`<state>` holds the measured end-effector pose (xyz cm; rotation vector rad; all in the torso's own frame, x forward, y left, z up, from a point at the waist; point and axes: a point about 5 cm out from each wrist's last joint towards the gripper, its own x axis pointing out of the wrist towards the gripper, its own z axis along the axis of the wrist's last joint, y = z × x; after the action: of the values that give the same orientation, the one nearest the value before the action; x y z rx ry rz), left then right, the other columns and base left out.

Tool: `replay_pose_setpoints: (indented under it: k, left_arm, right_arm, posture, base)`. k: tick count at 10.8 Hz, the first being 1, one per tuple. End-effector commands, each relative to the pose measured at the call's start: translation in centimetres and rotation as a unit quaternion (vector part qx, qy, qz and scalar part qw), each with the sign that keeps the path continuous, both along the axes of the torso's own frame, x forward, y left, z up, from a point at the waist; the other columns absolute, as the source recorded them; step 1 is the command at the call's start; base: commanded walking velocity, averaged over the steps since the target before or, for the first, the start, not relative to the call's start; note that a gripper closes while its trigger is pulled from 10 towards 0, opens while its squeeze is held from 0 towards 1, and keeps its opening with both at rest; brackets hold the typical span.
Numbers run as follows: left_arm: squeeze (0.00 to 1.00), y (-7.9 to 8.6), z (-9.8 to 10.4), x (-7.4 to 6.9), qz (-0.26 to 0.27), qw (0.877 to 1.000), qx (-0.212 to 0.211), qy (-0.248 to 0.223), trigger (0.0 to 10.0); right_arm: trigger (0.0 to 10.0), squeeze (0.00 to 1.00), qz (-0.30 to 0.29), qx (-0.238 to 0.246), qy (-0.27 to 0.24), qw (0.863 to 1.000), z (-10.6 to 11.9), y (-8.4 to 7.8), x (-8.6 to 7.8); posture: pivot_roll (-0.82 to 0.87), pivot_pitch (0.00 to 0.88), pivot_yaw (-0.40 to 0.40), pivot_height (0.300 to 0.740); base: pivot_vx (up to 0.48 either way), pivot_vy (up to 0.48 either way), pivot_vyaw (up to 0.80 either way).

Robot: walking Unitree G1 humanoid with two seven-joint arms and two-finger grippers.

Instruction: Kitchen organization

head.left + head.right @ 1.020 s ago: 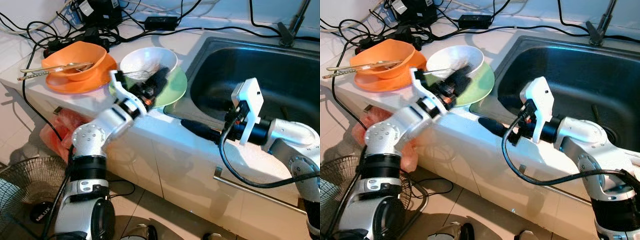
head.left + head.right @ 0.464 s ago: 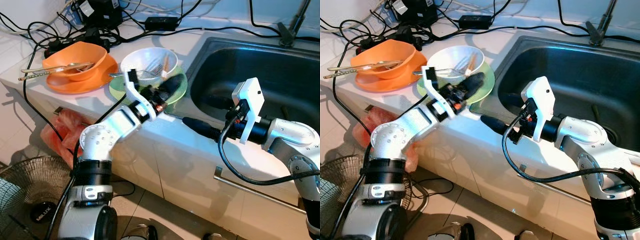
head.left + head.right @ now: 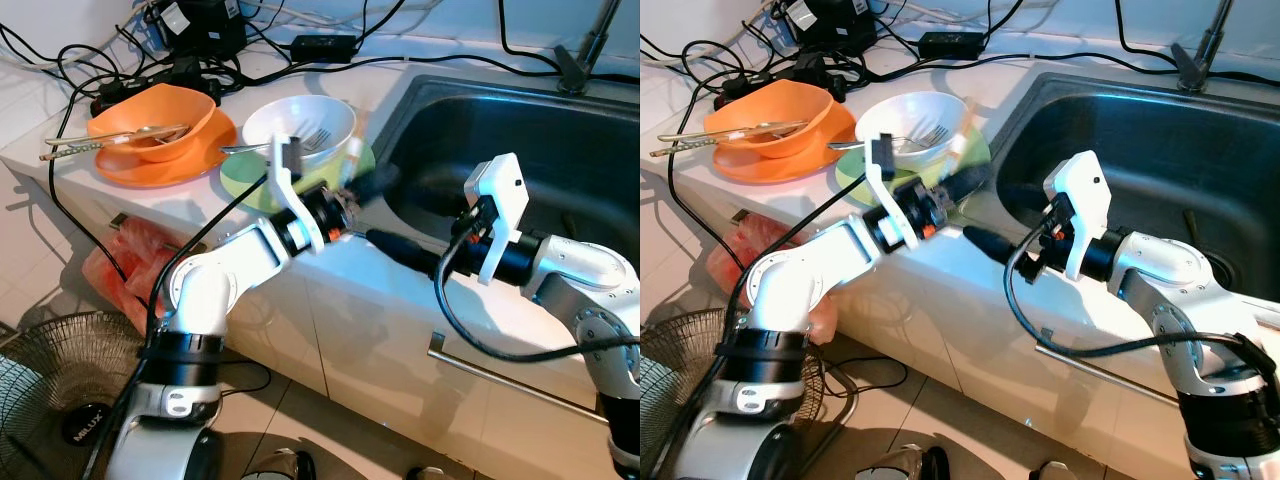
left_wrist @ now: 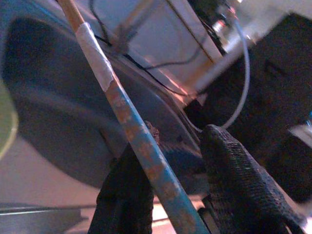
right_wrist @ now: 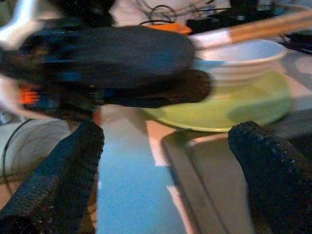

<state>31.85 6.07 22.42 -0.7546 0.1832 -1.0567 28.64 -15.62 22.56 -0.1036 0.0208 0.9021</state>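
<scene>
Pinched between the left gripper's [image 3: 372, 183] jaws is a chopstick [image 4: 127, 127], a wooden stick with a white band and blue, worn paint, its free end slanting up past the fingertips toward the white bowl [image 3: 300, 125]. That gripper hangs over the near rim of the sink [image 3: 560, 150], with the bowl and the green plate [image 3: 245, 185] under it just behind the jaws. Facing it from the other side, the right gripper [image 3: 400, 255] lies along the counter edge, its jaws spread wide and holding nothing; its fingertips are close to the left one's, and the green plate sits just beyond them. As a judgement, the tidying is at an early stage: one utensil is lifted and looks bound for the sink, whose basin holds no dishes that I can make out. Left to do: a fork [image 3: 310, 140] in the white bowl, the bowl and plate themselves, and, farther beyond the left jaws, an orange bowl [image 3: 150, 120] on an orange plate [image 3: 120, 170] with more chopsticks [image 3: 100, 143] across it.
</scene>
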Motion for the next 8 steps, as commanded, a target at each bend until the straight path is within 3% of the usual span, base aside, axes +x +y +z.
replay_pose_setpoints:
  k: [1,4,6,8]
  left_arm:
    - [0.0,0.4,0.3,-0.3,-0.015,0.999,0.015,-0.024,0.0]
    - [0.0,2.9,0.7,-0.2,-0.029,0.998,0.033,-0.055,0.0]
    - [0.0,3.4,0.5,-0.7,-0.058,0.995,0.043,-0.064,0.0]
    - [0.0,3.2,-0.1,-1.2,-0.085,0.993,0.048,-0.06,0.0]
  right_arm:
    - [10.0,0.0,-0.007,0.014,-0.013,1.0,0.7,-0.3,0.2]
    - [10.0,0.0,-0.02,0.111,0.018,0.994,1.5,-2.4,0.7]
    - [10.0,0.0,-0.055,0.184,0.041,0.981,1.8,-4.3,1.8]
    - [10.0,0.0,-0.05,0.226,0.067,0.97,2.0,-3.6,2.1]
  posture:
    - [-0.04,0.098,0.125,0.74]
    - [-0.03,0.111,0.124,0.74]
    - [-0.03,0.122,0.119,0.74]
    - [-0.02,0.134,0.122,0.74]
  base:
    - [0.0,0.0,0.0]
    - [0.0,0.0,0.0]
    - [0.0,0.0,0.0]
    - [0.0,0.0,0.0]
